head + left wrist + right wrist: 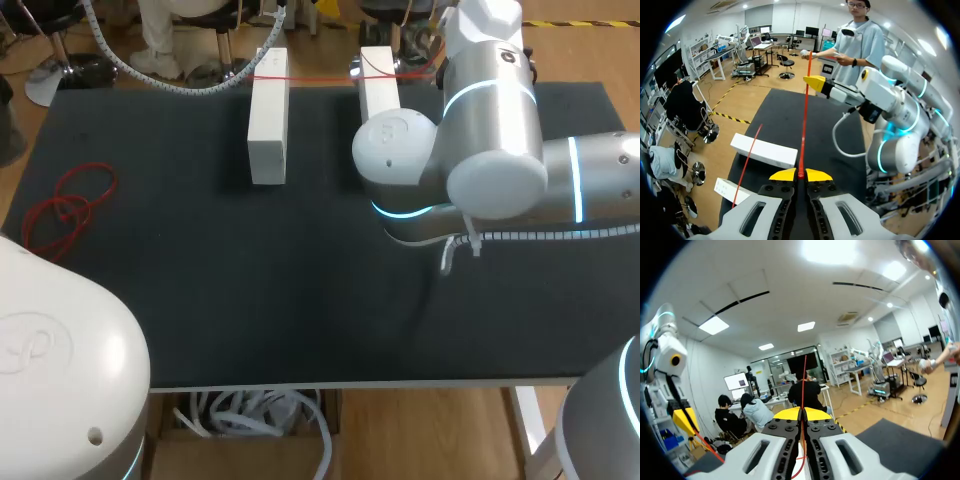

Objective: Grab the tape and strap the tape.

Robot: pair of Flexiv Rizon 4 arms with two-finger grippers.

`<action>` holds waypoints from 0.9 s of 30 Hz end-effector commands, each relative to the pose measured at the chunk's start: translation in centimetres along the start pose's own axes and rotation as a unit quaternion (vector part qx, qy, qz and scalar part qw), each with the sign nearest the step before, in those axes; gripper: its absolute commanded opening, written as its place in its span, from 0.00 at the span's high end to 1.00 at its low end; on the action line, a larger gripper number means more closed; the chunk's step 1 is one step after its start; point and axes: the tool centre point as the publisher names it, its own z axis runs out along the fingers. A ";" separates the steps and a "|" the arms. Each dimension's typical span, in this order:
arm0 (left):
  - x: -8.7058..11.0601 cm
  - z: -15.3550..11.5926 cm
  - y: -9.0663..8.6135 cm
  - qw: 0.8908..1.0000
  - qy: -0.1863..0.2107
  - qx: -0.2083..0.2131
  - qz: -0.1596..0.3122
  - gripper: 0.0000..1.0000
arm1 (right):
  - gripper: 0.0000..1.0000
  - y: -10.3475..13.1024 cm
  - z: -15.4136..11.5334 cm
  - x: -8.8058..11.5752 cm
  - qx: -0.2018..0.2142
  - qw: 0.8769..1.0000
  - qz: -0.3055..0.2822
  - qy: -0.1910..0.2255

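A thin red tape (320, 78) runs taut over the far ends of two white blocks, one to the left (267, 120) and one to the right (378, 85). In the left wrist view my left gripper (801, 175) is shut on the red tape (804, 125). From there the tape stretches straight ahead, above the table, to my right gripper (815, 82). In the right wrist view my right gripper (801, 412) is shut on the tape (803, 380), and my left arm's yellow tip (686, 424) shows off to one side. Both grippers are at or beyond the top edge of the head view.
A loose coil of red tape (65, 210) lies near the left edge of the black table (250, 300). A second red strand (747, 162) crosses the white block (765, 150) beside my left gripper. My left arm's white housing (60, 360) fills the near left corner.
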 end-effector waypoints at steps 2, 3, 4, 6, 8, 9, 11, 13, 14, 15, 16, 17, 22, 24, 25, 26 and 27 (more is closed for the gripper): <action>0.1 0.0 0.1 1.000 -0.001 0.000 0.000 1.00 | 1.00 1.5 -1.8 0.4 -0.021 0.990 -0.102 0.096; 0.1 0.0 0.1 1.000 -0.001 0.000 0.000 1.00 | 1.00 1.6 -1.9 0.6 -0.015 0.987 -0.119 0.104; 0.1 0.0 0.1 1.000 -0.001 0.000 0.000 1.00 | 1.00 1.7 -2.0 0.8 -0.024 0.983 -0.140 0.117; 0.1 0.0 0.1 1.000 -0.001 0.000 0.000 1.00 | 1.00 1.8 -2.0 1.3 -0.013 0.975 -0.176 0.133; 0.1 0.0 0.1 1.000 -0.001 0.000 0.000 1.00 | 1.00 2.1 -2.2 1.7 -0.021 0.970 -0.192 0.148; 0.1 0.0 0.1 1.000 -0.001 0.000 0.000 1.00 | 1.00 2.2 -2.2 2.0 -0.020 0.966 -0.204 0.155; 0.1 0.0 0.1 1.000 -0.001 0.000 0.000 1.00 | 1.00 2.4 -2.4 2.6 -0.021 0.961 -0.223 0.161; 0.1 0.0 0.1 1.000 -0.001 0.000 0.000 1.00 | 1.00 2.4 -2.8 3.0 -0.018 0.956 -0.242 0.164; 0.1 0.0 0.1 1.000 -0.001 0.000 0.000 1.00 | 1.00 2.3 -3.0 3.2 -0.019 0.950 -0.265 0.166; 0.1 0.0 0.1 1.000 -0.001 0.000 0.000 1.00 | 1.00 2.1 -3.1 3.3 -0.017 0.946 -0.275 0.168; 0.1 0.0 0.1 1.000 -0.001 0.000 0.000 1.00 | 1.00 1.9 -3.3 3.4 -0.023 0.942 -0.293 0.162; 0.1 0.0 0.1 1.000 -0.001 0.000 0.000 1.00 | 1.00 1.8 -3.4 3.4 -0.022 0.937 -0.311 0.157; 0.1 0.0 0.1 1.000 -0.001 0.000 0.000 1.00 | 1.00 1.6 -3.0 3.2 -0.022 0.925 -0.364 0.110; 0.1 0.0 0.1 1.000 -0.001 0.000 0.000 1.00 | 1.00 1.6 -2.4 3.1 -0.019 0.922 -0.375 0.091; 0.1 0.0 0.1 1.000 -0.001 0.000 0.000 1.00 | 1.00 1.7 -2.2 3.0 -0.018 0.921 -0.380 0.084; 0.1 0.0 0.1 1.000 -0.001 0.000 0.000 1.00 | 1.00 1.7 -2.0 3.0 -0.012 0.920 -0.384 0.079; 0.1 0.0 0.1 1.000 -0.001 0.000 0.000 1.00 | 1.00 1.7 -1.8 3.0 -0.011 0.918 -0.388 0.076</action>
